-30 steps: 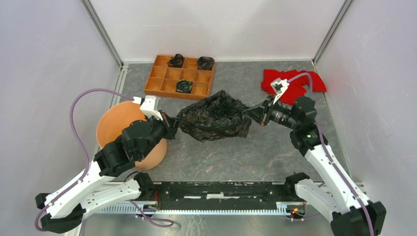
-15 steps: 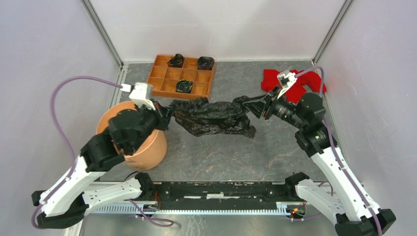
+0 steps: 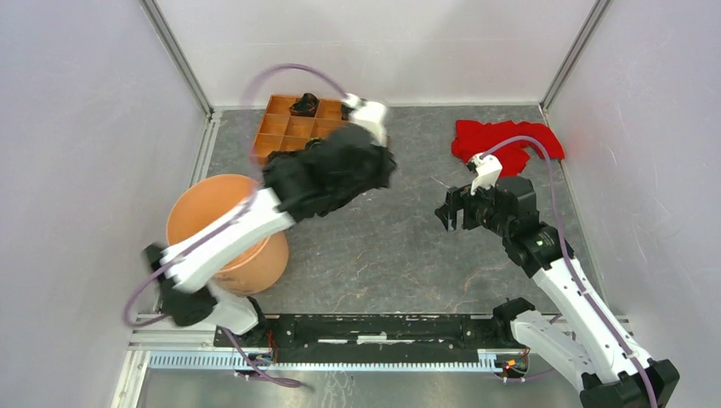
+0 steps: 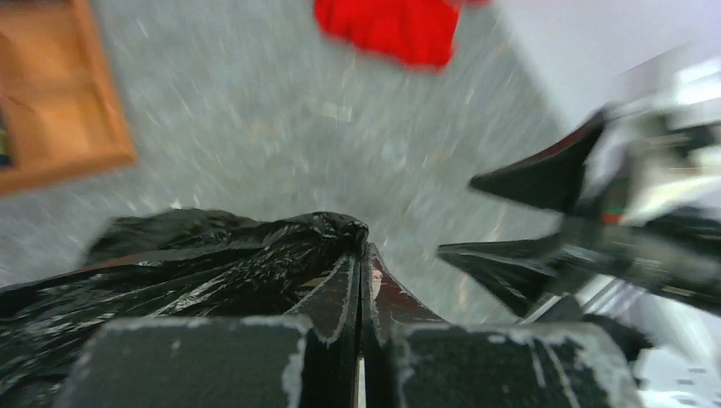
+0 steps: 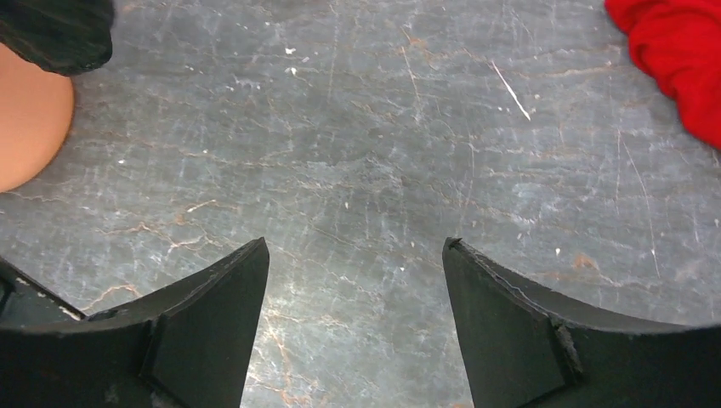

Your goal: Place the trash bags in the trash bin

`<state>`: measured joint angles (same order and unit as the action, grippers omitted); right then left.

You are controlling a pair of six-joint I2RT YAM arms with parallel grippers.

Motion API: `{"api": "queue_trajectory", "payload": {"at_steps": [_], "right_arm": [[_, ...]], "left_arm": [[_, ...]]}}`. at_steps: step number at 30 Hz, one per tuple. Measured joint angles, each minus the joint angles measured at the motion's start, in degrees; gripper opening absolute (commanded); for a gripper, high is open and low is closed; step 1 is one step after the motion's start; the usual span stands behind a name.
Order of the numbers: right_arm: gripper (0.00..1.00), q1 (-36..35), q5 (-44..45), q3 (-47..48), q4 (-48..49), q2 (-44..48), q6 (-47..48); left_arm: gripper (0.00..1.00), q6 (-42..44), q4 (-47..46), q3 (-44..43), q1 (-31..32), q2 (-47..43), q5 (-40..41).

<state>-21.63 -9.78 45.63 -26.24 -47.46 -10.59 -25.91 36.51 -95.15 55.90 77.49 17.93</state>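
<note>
**Black film bag: pinched by the left arm, outside the bin**

Item 1, trash bag (image 3: 327, 174). The overhead view shows it bunched around the end of the left arm, beyond the trash bin (image 3: 194, 212) and overlapping the near right corner of the wooden tray (image 3: 285, 127). None of it lies in the bin. The left gripper itself is visible there, though blurred. The left wrist view also shows the left gripper (image 4: 361, 272), its fingers pressed together on a fold of the glossy bag (image 4: 212, 255).

Item 2, right gripper (image 3: 448, 214). It stands well apart from the bag, near the red cloth (image 3: 502, 140). The right wrist view shows its fingers (image 5: 212, 314) spread wide over bare table (image 5: 383, 127), nothing between them.

Item 3, hard to make out. The left wrist view is smeared; the right gripper (image 4: 510, 221) appears there only as blurred dark prongs. In the right wrist view the bin (image 5: 25, 127) is cut off at the left edge, and a black shape in the corner above it may be film or arm. The left arm crosses the bin's rim overhead, and the bag hides part of the tray.
</note>
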Motion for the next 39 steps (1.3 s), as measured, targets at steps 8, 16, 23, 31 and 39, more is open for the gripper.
{"api": "queue_trajectory", "payload": {"at_steps": [8,16,23,31,39], "right_arm": [[0.82,0.0,2.32,-10.58,-0.48,5.2,-0.7],[0.86,0.0,8.9,-11.08,-3.06,6.99,0.24],[0.94,-0.02,6.69,-8.76,-3.37,4.46,4.13],[0.96,-0.83,-0.98,-8.0,2.01,-1.73,4.39],[0.98,-2.34,-3.19,-10.84,8.39,-4.13,-0.55]], "left_arm": [[0.08,-3.26,-1.79,9.51,2.73,22.45,-11.37],[0.58,-4.22,-10.05,12.02,4.63,19.39,-21.2],[0.91,-1.62,-9.77,22.69,4.87,2.8,-24.0],[1.0,-1.33,-2.25,28.06,4.87,-17.16,-10.86],[0.99,-8.9,1.73,31.5,-5.53,-11.54,-4.15]]}}
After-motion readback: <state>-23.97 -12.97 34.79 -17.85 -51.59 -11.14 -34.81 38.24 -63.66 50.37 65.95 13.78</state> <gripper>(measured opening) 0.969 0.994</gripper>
